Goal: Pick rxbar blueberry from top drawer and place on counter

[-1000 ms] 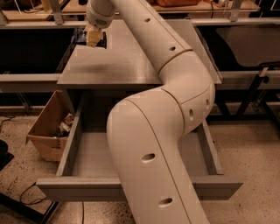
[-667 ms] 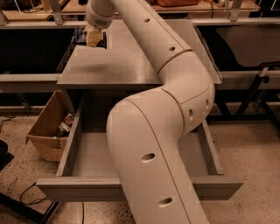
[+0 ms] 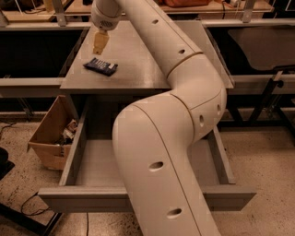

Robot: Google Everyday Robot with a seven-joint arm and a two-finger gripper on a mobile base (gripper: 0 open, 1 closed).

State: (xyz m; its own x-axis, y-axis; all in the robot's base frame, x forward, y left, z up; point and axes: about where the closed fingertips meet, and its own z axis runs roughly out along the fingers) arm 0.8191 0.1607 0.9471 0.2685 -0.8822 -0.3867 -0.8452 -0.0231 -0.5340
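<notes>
The rxbar blueberry (image 3: 100,66), a dark navy wrapper with pale lettering, lies flat on the grey counter (image 3: 138,69) near its left front part. My gripper (image 3: 100,44) hangs just above and behind the bar, open and holding nothing. The top drawer (image 3: 87,198) stands pulled out below the counter, and the part of its floor that shows is bare. My arm (image 3: 170,138) crosses in front and hides the drawer's middle.
A brown cardboard box (image 3: 48,133) with clutter stands on the floor left of the drawer. Dark shelving flanks the cabinet on both sides. A wooden tabletop (image 3: 216,7) runs behind the counter. Cables lie on the floor at the lower left.
The bar was in my gripper over the counter's back left; now it lies on the counter below the gripper, let go. The arm has hardly moved.
</notes>
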